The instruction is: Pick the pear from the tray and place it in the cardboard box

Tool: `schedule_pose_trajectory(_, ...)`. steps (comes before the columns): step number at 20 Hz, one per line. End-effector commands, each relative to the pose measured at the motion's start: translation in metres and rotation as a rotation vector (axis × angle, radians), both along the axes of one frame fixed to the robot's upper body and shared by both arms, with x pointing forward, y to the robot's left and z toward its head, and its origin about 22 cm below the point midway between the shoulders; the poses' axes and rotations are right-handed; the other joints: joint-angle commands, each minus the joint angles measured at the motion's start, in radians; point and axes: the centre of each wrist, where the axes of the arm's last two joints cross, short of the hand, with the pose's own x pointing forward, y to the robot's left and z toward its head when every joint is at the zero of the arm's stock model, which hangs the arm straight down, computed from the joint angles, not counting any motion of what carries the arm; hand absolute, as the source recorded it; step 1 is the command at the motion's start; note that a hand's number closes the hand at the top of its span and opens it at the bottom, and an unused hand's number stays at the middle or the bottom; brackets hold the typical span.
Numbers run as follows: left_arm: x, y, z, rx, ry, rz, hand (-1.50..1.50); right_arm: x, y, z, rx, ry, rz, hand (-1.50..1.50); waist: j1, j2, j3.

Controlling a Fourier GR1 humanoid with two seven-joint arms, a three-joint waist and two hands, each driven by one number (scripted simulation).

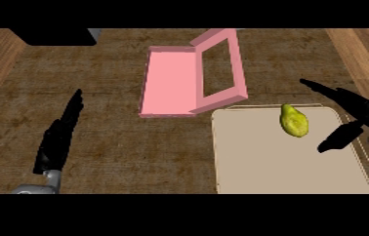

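A yellow-green pear (294,121) lies near the far right corner of the beige tray (267,162). My right hand (344,117) hovers just right of the pear, open, with fingers above and thumb below, not touching it. The pink box (172,81) lies flat and open beyond the tray's far left corner, its lid (222,69) raised on the right side. My left hand (59,135) rests open at the left, fingers pointing away, holding nothing.
The brown counter (108,147) spreads around the box and tray. A dark object (57,36) sits at the far left corner. Wooden edges (353,49) run along the right and far left sides.
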Motion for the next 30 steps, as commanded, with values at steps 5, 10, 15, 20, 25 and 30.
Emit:
schedule_pose_trajectory(5, 0.000, -0.005, -0.003, 0.012, -0.016, -0.009, 0.00, -0.011, 0.007, -0.025, -0.039, 0.025, -0.006, -1.50, -0.002, 0.000, 0.000)
schedule_pose_trajectory(10, -0.021, -0.015, -0.002, -0.002, -0.019, -0.006, 0.00, -0.005, -0.007, -0.019, -0.027, 0.020, -0.011, -1.50, 0.003, 0.000, 0.000)
schedule_pose_trajectory(15, -0.005, -0.004, 0.010, -0.011, 0.002, -0.010, 0.00, -0.015, -0.012, -0.043, -0.010, 0.011, -0.025, -1.50, 0.001, 0.001, 0.000)
schedule_pose_trajectory(20, 0.004, 0.008, -0.016, -0.009, -0.011, -0.005, 0.00, -0.004, 0.028, -0.048, -0.015, 0.001, -0.024, -1.50, -0.001, 0.000, 0.000)
schedule_pose_trajectory(25, 0.004, -0.015, 0.001, -0.014, -0.002, -0.005, 0.00, 0.007, 0.027, -0.058, -0.010, 0.018, -0.026, -1.50, 0.002, 0.001, 0.000)
schedule_pose_trajectory(30, -0.017, -0.006, 0.004, 0.000, -0.004, 0.020, 0.00, -0.008, 0.028, -0.063, -0.014, 0.021, -0.025, -1.50, 0.002, -0.001, 0.000)
